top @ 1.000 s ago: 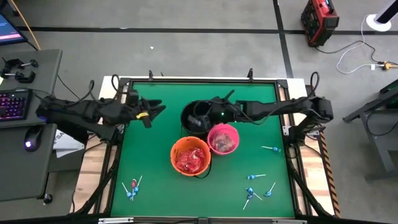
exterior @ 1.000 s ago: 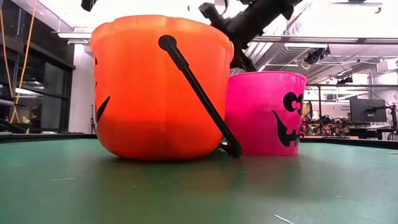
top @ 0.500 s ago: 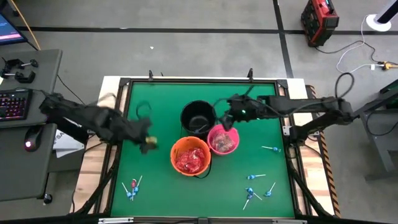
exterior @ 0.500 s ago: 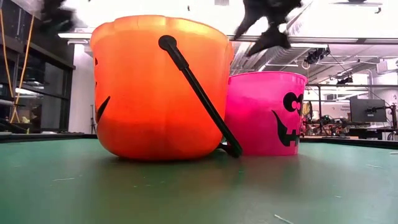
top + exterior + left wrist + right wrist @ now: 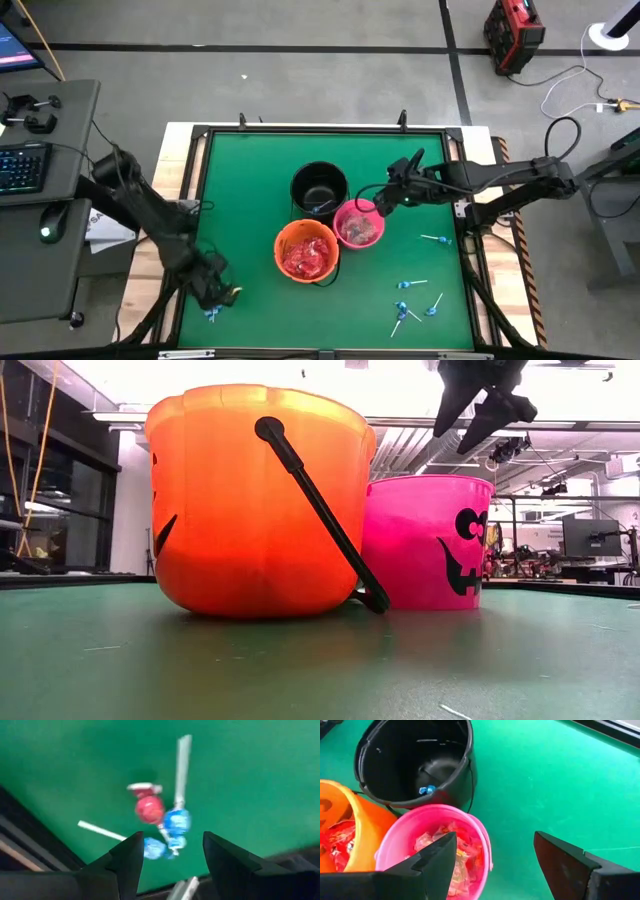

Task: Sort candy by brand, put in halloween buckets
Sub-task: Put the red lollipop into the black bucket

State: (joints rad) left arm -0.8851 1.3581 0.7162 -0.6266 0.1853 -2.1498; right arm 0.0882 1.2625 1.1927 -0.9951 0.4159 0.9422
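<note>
Three halloween buckets stand mid-table: black (image 5: 320, 189), orange (image 5: 306, 252) and pink (image 5: 359, 224). The black one holds a blue lollipop (image 5: 427, 790), the orange one red packets (image 5: 306, 258), the pink one pale wrapped candy (image 5: 451, 851). My left gripper (image 5: 170, 854) is open and points down just above a small cluster of lollipops (image 5: 167, 822) near the table's near left corner (image 5: 212, 310); its fingers touch nothing. My right gripper (image 5: 495, 857) hangs open and empty above the table, just right of the pink bucket (image 5: 430, 540).
Several more blue lollipops lie loose on the green mat at the near right (image 5: 410, 300), and one lies farther right (image 5: 435, 239). The table's raised frame (image 5: 190, 300) runs close beside my left gripper. A desk with a keyboard (image 5: 20, 165) stands left of the table.
My left gripper has swung from the far left of the table, beside the black bucket, toward the near left corner. It has sunk and tipped to point down over the lollipop cluster. My right gripper has drawn back from above the black bucket toward the table's right edge.
</note>
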